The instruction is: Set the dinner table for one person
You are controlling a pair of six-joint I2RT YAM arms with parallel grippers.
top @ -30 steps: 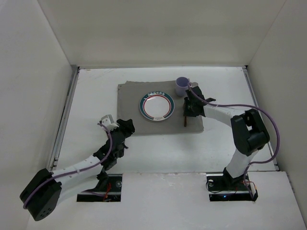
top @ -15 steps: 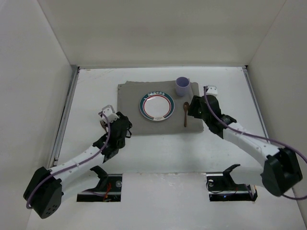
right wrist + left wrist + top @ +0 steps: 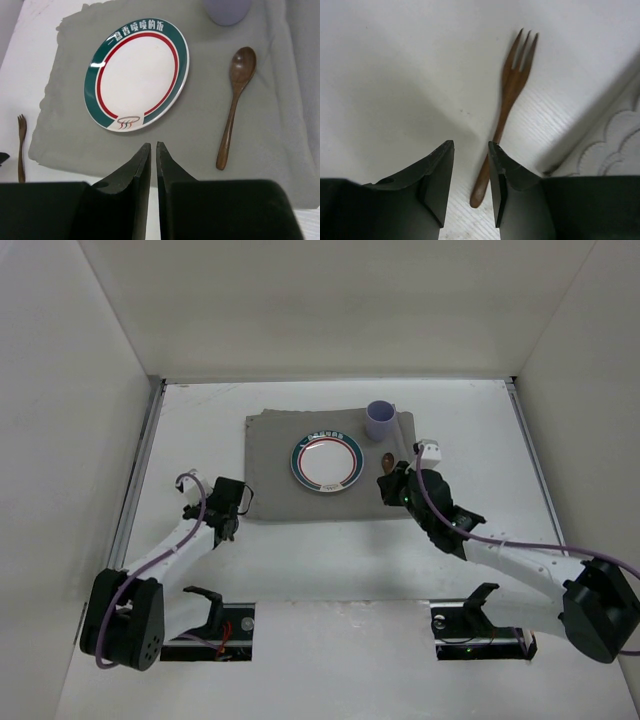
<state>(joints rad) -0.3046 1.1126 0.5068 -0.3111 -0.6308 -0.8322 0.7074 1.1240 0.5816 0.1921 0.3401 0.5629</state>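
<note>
The dinner table (image 3: 395, 75) under left fingers (image 3: 437, 175) — fork (image 3: 507, 100) between them.

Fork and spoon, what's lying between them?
The green-rimmed plate on the grey placemat, fork left of it, spoon right; shown in the right wrist view.

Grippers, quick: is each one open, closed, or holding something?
Left gripper: slightly open at the fork handle's end, gripping nothing.
Right gripper: nearly closed, empty.

1. The plate (image 3: 137, 75) carries white Chinese characters along the top of its green rim; they appear to read "一盘香喷喷的饭".
2. A small red emblem (image 3: 129, 121) like a steaming bowl sits at its lower rim, without legible words.
</note>
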